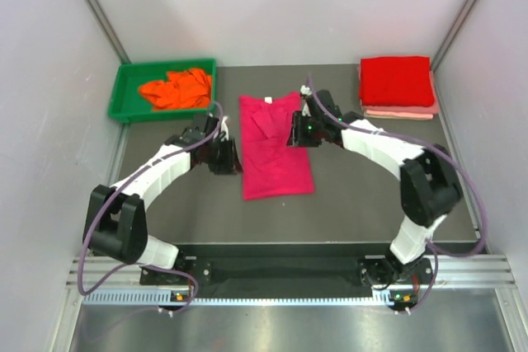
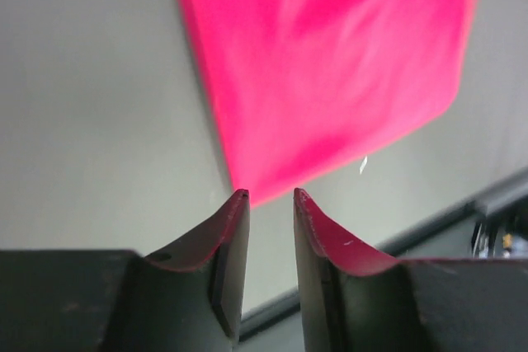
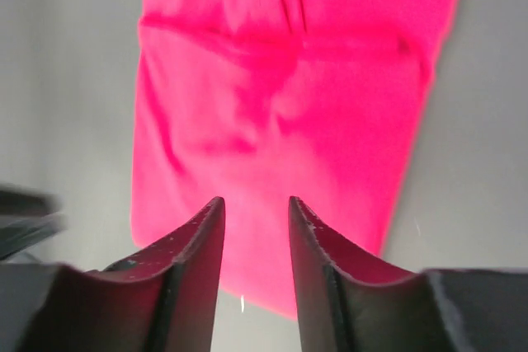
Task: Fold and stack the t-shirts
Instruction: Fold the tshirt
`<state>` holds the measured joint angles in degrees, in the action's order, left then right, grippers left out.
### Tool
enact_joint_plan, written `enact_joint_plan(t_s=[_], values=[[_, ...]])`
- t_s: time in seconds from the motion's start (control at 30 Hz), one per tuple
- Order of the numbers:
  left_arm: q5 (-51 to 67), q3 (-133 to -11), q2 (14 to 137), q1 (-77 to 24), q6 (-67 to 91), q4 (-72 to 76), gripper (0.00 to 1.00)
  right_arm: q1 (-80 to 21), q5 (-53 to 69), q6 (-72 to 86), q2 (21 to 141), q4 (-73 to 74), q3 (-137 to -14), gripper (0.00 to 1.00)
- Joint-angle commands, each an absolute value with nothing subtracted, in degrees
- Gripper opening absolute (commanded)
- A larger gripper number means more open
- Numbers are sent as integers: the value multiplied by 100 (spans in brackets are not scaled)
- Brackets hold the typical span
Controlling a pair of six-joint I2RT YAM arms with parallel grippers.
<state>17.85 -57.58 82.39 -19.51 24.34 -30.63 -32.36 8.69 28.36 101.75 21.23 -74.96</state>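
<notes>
Magenta-pink soft cloth t-shirt (image 1: pixel 275 146) is lying mid dark grey tabletop (image 1: pixel 355 195), folded lengthwise into a long strip w/ the collar at the far end.

Left pincer (image 1: pixel 224 157) is sitting just beside the shirt's left edge. In the wrist view its fingers are standing slightly spread, nothing btwn them, tips pointing at a corner of the cloth. Can't tell if they're touching it.

Right pincer (image 1: pixel 297 133) is hanging at the shirt's right edge, nearer the collar. Fingers are also parted w/ a narrow gap, gripping nothing, pink cloth showing beyond them.

Far right corner: bright red folded t-shirt (image 1: pixel 396 80) is resting on top of a pale pink folded t-shirt (image 1: pixel 400 110).

Far left: orange crumpled t-shirt (image 1: pixel 175 88) is lying inside a green plastic tray (image 1: pixel 122 88).
</notes>
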Motion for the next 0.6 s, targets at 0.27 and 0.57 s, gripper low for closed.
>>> enact_joint_plan(t_s=[0.27, 0.57], values=[[2637, -4131, 8068, -1942, 3146, -1829, 40, -3208, 773, 3094, 8570, 2119, -5046, 44], [2487, -3859, 8340, -1942, 3226, -1573, 39, -3112, 1028, 3208, 8727, 1495, -4483, 42]])
